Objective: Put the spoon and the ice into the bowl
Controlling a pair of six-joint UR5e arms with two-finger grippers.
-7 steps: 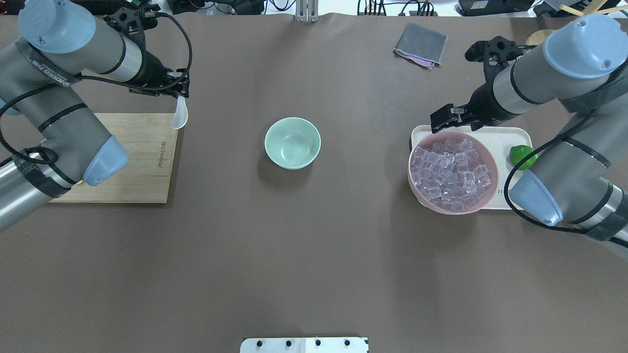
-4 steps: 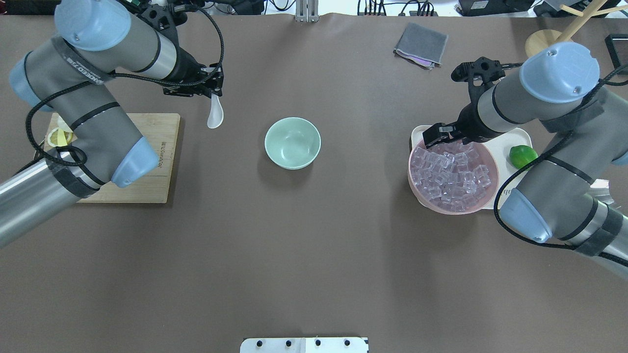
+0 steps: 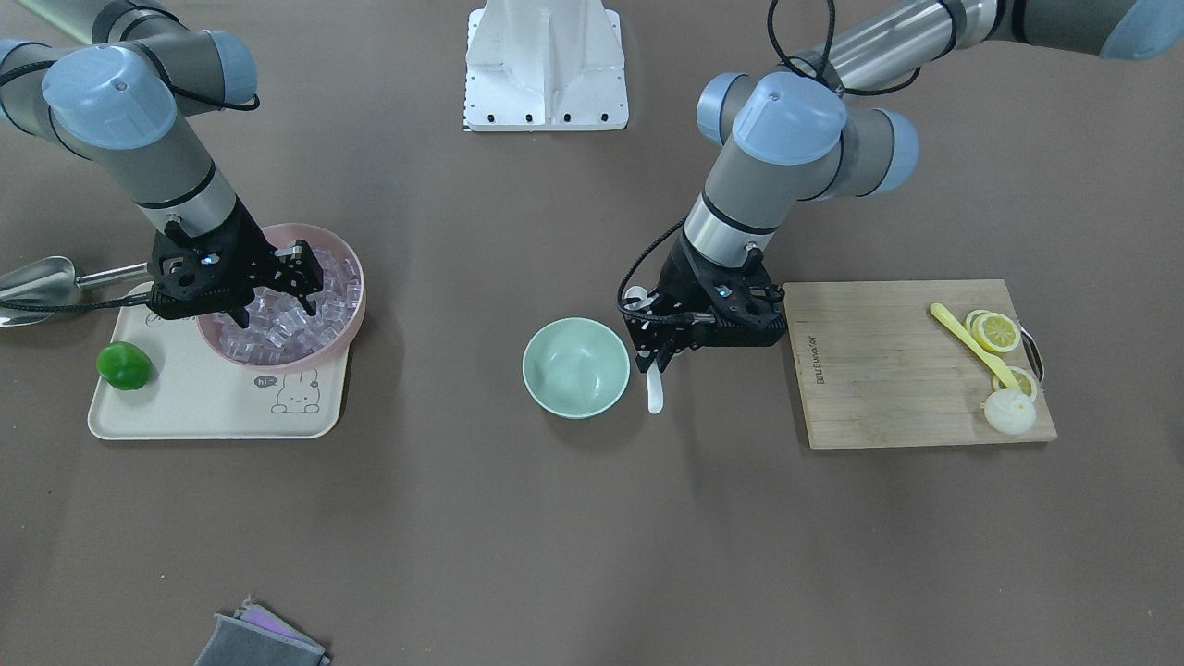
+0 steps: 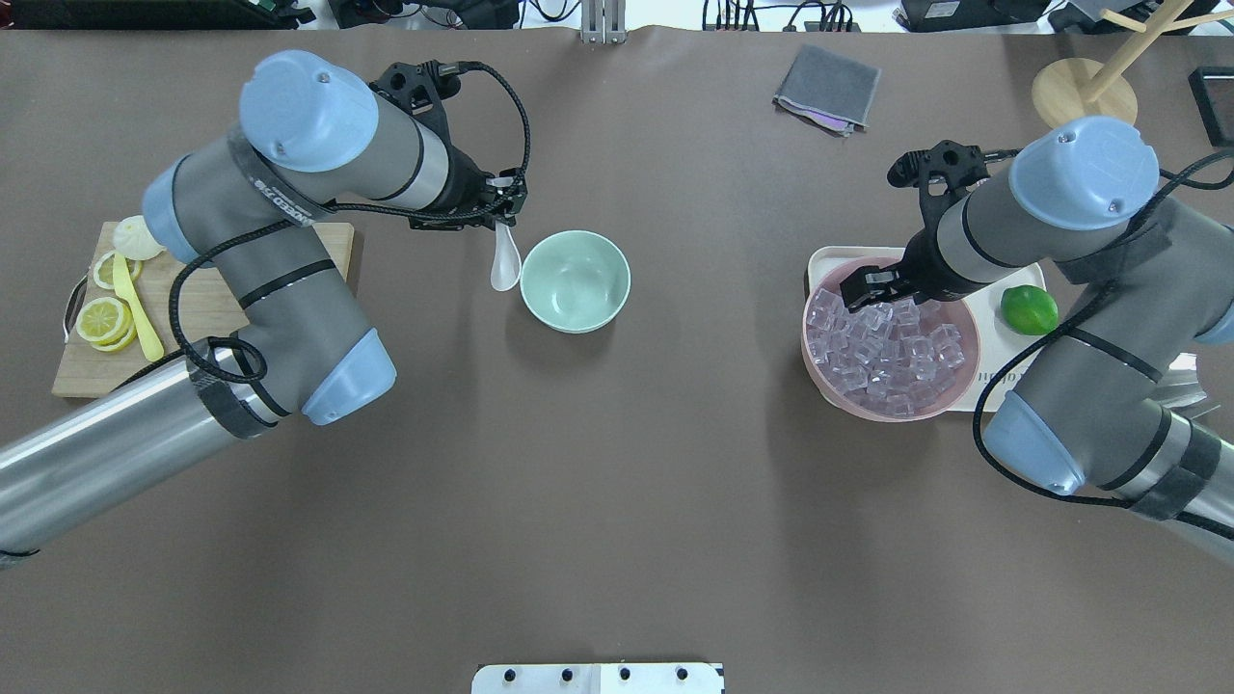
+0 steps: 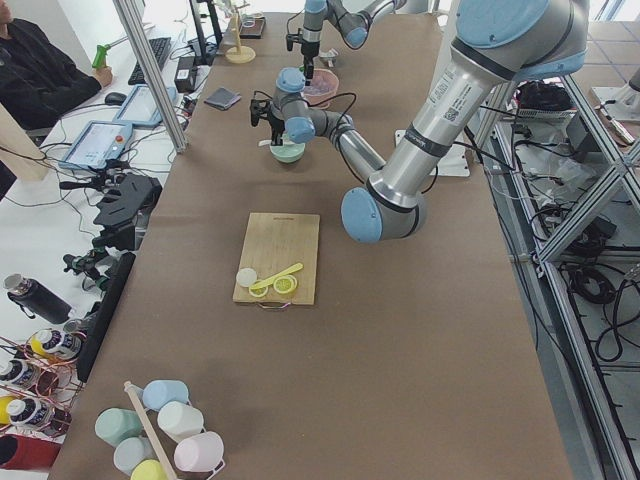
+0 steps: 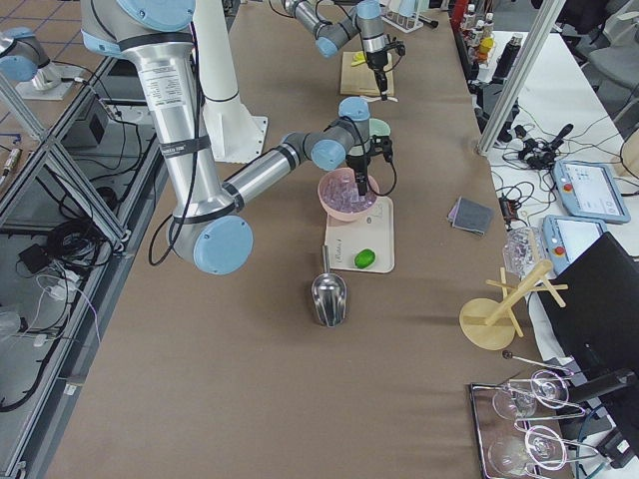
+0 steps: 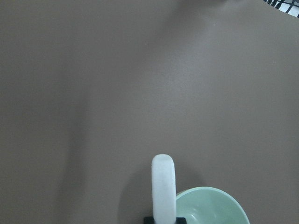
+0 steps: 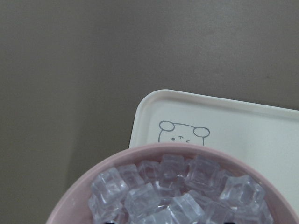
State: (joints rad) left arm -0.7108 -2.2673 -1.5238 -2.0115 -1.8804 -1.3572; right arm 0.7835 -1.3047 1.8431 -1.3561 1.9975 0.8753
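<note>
My left gripper (image 4: 505,220) is shut on the handle of the white spoon (image 4: 504,266). The spoon hangs just beside the left rim of the mint-green bowl (image 4: 576,281), outside it. The front view shows the same gripper (image 3: 660,348), spoon (image 3: 655,394) and bowl (image 3: 575,367). The left wrist view shows the spoon (image 7: 163,189) and the bowl's rim (image 7: 212,192). My right gripper (image 4: 865,288) is open and low over the far left of the ice cubes (image 4: 892,347) heaped in the pink bowl (image 4: 808,349). The cubes (image 8: 177,196) fill the right wrist view's bottom.
The pink bowl stands on a cream tray (image 3: 213,402) with a green lime (image 4: 1029,309). A metal scoop (image 3: 37,277) lies beside the tray. A cutting board (image 3: 888,370) holds lemon slices (image 3: 995,331) and a yellow utensil (image 3: 967,338). A grey cloth (image 4: 827,89) lies at the far side.
My left arm carried the spoon rightward from over the cutting board to the green bowl's left rim. My right gripper moved from the pink bowl's far edge down over the ice.
</note>
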